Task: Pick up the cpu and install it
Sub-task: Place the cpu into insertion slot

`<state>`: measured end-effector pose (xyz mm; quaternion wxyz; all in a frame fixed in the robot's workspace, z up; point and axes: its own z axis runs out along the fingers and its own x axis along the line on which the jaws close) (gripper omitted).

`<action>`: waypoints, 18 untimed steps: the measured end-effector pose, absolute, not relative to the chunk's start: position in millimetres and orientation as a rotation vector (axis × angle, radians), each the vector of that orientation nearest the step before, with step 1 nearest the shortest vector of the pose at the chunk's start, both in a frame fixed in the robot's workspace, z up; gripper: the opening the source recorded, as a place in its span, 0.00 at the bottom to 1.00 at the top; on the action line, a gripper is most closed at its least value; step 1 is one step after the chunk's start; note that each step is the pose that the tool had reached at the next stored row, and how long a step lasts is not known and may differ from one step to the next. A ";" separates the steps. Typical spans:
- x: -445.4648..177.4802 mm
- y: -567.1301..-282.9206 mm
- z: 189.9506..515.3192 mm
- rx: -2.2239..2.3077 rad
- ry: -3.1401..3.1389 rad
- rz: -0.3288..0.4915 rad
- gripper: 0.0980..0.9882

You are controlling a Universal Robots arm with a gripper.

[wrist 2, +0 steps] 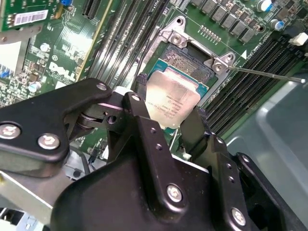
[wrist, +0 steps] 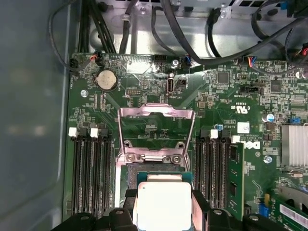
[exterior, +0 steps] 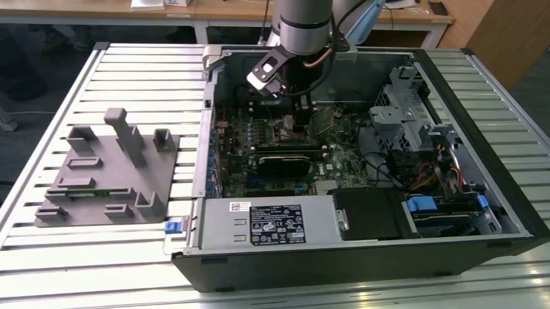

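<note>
The cpu (wrist 2: 172,98), a silvery square chip, sits between my gripper's (wrist 2: 168,115) two black fingers (wrist 2: 140,103), which are shut on its opposite edges. It hangs just over the open motherboard socket (wrist 2: 188,60), slightly offset from the socket frame. In the first wrist view the cpu (wrist: 163,202) covers most of the socket, with the hinged metal load plate (wrist: 155,130) flipped open beyond it. In the exterior view my gripper (exterior: 297,121) reaches down into the open computer case (exterior: 481,129), over the middle of the motherboard.
Memory slots (wrist: 91,168) flank the socket on both sides. A thin socket lever rod (wrist 2: 264,74) sticks out beside it. A black cooler (exterior: 288,161), a drive cage (exterior: 404,116) and cables (exterior: 429,174) crowd the case. A grey fixture tray (exterior: 103,174) lies on the exterior view's left.
</note>
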<state>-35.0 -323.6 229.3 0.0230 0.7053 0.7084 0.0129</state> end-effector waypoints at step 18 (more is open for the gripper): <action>-37.1 -322.5 213.3 2.197 2.180 0.040 0.49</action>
